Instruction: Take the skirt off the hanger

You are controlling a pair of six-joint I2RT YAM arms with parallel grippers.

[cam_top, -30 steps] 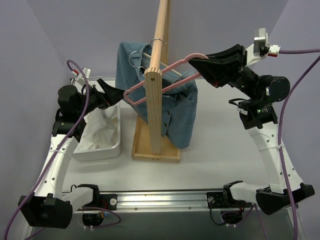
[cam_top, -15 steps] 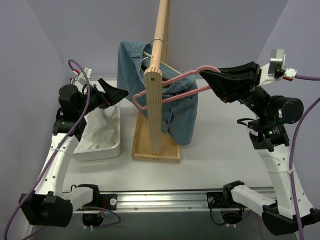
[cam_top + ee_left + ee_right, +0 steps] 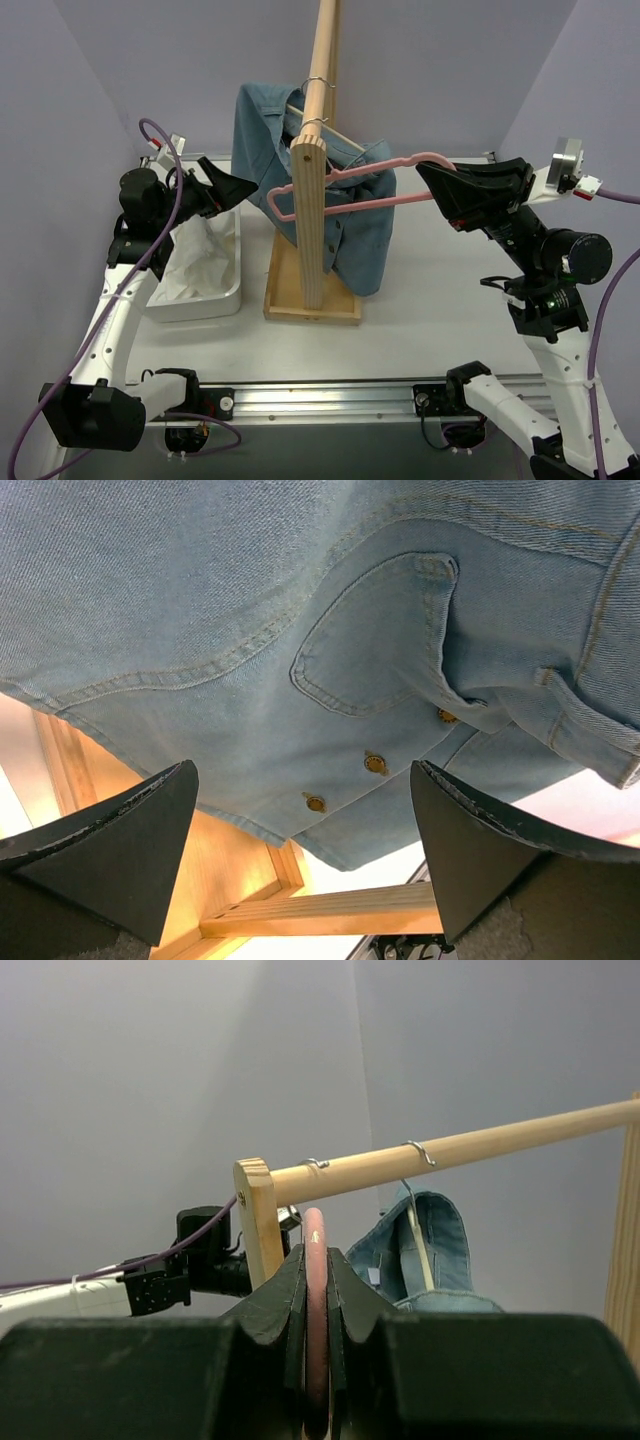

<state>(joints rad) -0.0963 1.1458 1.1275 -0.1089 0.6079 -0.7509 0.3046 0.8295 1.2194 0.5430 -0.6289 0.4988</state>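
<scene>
While right hand (image 3: pixel 428 176) pinches hanger (image 3: pixel 370 205) | skirt (image 3: pixel 200 262) — beneath left hand (image 3: pixel 233 190)

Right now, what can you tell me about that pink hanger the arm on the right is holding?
The slim pink plastic clothes hanger is a thin outline with a long straight bar and rounded ends, bare of any garment. The right end effector is shut on its right end, holding it in the air, nearly level. It reaches left across the blue denim garment, and the upright wooden post hides part of it. Whether it touches either, I cannot tell.
</scene>
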